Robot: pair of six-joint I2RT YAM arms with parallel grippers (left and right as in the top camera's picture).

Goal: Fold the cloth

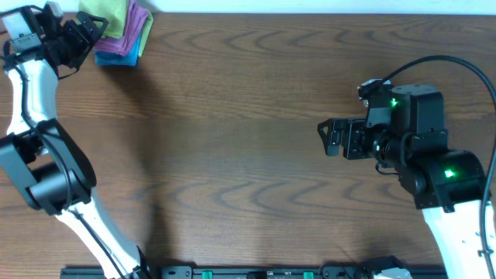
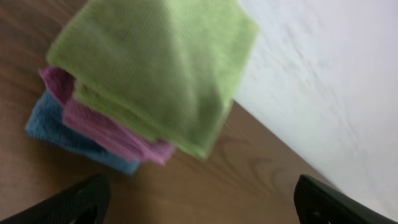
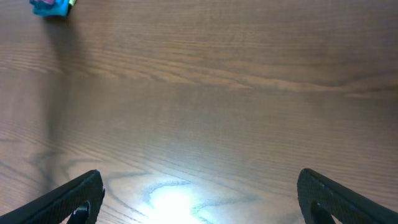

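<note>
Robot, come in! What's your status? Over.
Open left gripper by the cloths. Open right gripper over the table. Cloths stacked folded, green on top. Nothing blocking.

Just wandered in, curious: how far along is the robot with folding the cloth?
Done: green cloth, pink cloth and blue cloth lie folded in one stack. In hand: nothing; left gripper and right gripper are open, empty. Left: no unfolded cloth shows on the table.
</note>
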